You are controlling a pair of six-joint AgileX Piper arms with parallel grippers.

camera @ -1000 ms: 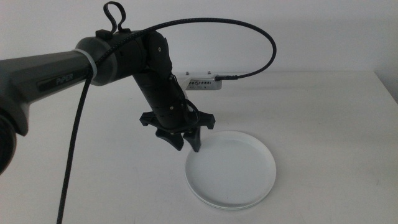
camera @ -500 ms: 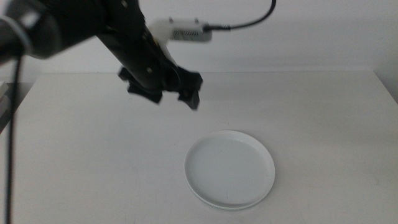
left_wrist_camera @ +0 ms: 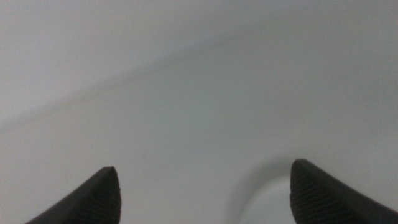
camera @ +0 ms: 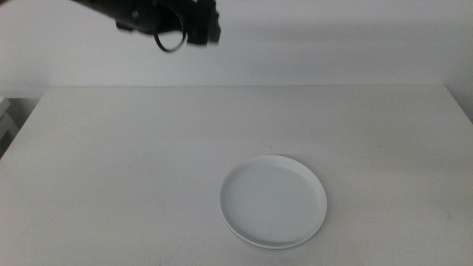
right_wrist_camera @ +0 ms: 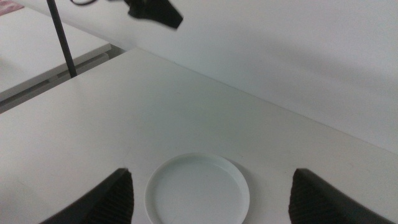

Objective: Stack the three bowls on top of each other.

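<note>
The white bowl lies flat on the table's front middle. A thin second rim shows under its front edge. The mint green and grey bowls are otherwise hidden. My left gripper is blurred, high above the table's back left at the picture's top edge, far from the bowl. In the left wrist view the left gripper is open and empty. My right gripper is open and empty, held high; its view looks down on the white bowl and shows the left arm. The right arm is out of the middle view.
The white table ends at a white wall at the back. In the right wrist view a dark cable hangs past the table's far side, with a lower white surface beyond it.
The left gripper has lifted from the white bowl's back rim, up and to the back left, to the top edge of the middle view. The bowl has stayed put.
</note>
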